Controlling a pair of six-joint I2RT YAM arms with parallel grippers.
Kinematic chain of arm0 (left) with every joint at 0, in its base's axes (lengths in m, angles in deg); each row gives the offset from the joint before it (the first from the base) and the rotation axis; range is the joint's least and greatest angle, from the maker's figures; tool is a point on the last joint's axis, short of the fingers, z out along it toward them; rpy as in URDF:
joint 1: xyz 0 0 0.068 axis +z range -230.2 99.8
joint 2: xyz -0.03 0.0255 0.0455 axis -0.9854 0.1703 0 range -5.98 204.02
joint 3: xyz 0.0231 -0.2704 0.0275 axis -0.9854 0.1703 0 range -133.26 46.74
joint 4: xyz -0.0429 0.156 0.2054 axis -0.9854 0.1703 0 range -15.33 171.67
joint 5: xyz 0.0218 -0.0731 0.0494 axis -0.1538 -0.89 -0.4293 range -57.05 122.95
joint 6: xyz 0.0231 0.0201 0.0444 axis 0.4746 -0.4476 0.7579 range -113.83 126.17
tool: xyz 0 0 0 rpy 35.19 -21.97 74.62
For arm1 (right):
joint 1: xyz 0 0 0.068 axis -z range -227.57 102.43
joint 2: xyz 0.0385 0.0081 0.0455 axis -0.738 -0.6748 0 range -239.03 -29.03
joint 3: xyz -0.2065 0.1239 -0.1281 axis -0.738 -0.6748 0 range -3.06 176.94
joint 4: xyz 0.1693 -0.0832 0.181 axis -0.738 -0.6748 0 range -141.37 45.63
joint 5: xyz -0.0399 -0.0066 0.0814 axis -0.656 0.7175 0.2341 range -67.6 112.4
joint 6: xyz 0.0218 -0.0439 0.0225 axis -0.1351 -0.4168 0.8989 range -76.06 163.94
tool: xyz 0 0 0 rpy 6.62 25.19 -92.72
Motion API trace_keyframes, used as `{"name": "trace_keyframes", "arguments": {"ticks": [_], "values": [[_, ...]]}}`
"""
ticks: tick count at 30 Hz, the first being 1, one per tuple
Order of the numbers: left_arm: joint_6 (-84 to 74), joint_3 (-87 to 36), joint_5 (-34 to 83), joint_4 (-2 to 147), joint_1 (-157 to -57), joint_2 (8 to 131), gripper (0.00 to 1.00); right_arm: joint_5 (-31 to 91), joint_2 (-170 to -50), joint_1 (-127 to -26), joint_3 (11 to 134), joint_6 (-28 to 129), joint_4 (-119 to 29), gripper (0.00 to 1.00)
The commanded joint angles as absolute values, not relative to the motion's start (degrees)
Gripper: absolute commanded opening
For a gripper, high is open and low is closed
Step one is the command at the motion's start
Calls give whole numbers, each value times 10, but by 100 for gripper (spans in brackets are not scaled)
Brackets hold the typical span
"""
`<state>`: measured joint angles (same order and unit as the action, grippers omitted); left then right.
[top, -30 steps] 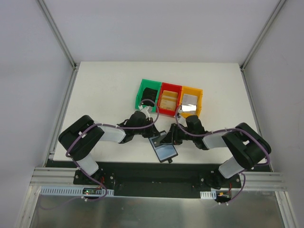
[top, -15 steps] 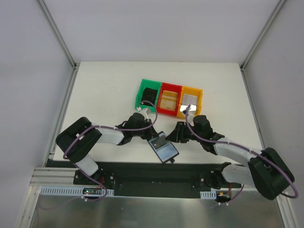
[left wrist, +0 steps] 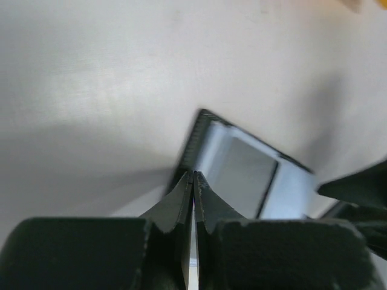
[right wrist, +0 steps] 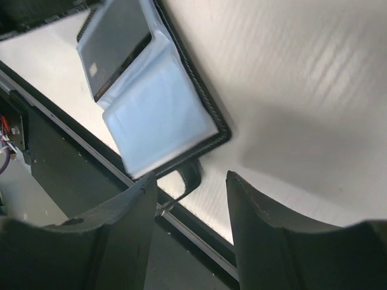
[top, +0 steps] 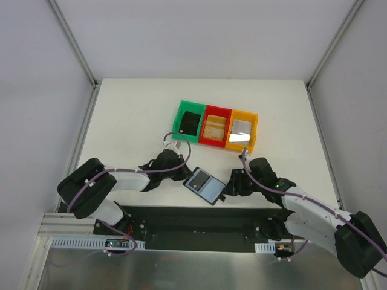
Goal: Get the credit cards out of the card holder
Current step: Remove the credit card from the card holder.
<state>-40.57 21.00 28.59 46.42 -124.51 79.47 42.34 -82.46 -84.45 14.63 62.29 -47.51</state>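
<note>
The card holder (top: 204, 185) lies opened out on the white table (top: 133, 121), close to its near edge and between the two grippers, with its grey-blue lining facing up. In the right wrist view a dark card (right wrist: 115, 43) sits tucked in one inner pocket, and the small black closure tab (right wrist: 191, 172) sticks out from the holder's edge toward the camera.

The left gripper (left wrist: 193, 176) is clenched, its fingers pressed together, and their tips meet right at the left edge of the holder; from this blurred, low angle it may be nipping that edge or only touching it. The right gripper (right wrist: 192, 179) is released, its jaws standing apart and grasping nothing, and the tab lies on the table just beyond the gap between them.

Further back on the table a green bin (top: 180, 115), a red bin (top: 216, 109) and a yellow bin (top: 245, 113) stand side by side in a row, touching, well apart from the holder
</note>
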Motion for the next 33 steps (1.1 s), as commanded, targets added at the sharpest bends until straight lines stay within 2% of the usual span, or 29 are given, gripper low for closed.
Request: {"name": "trace_keyframes", "arguments": {"ticks": [1, 9, 13, 16, 19, 22, 26, 30, 33], "values": [[-442, 256, 370, 584, -1249, 780, 0, 398, -800, -857, 131, 651, -491, 53], [-525, 314, 387, 593, -1249, 720, 0, 310, -679, -893, 166, 677, -520, 55], [-522, 332, 392, 594, -1248, 661, 0, 330, -721, -906, 206, 679, -564, 55], [-526, 338, 389, 599, -1248, 637, 0, 332, -739, -910, 176, 705, -533, 55], [-552, 351, 389, 597, -1253, 633, 0, 329, -708, -920, 150, 729, -482, 55], [-579, 362, 391, 587, -1260, 638, 0, 303, -695, -953, 174, 721, -471, 56], [-586, 365, 387, 578, -1261, 630, 0, 295, -738, -977, 224, 700, -480, 56], [-580, 369, 387, 585, -1261, 577, 23, 302, -780, -987, 260, 694, -467, 57], [-577, 371, 395, 612, -1261, 532, 30, 321, -826, -996, 283, 689, -447, 57]]}}
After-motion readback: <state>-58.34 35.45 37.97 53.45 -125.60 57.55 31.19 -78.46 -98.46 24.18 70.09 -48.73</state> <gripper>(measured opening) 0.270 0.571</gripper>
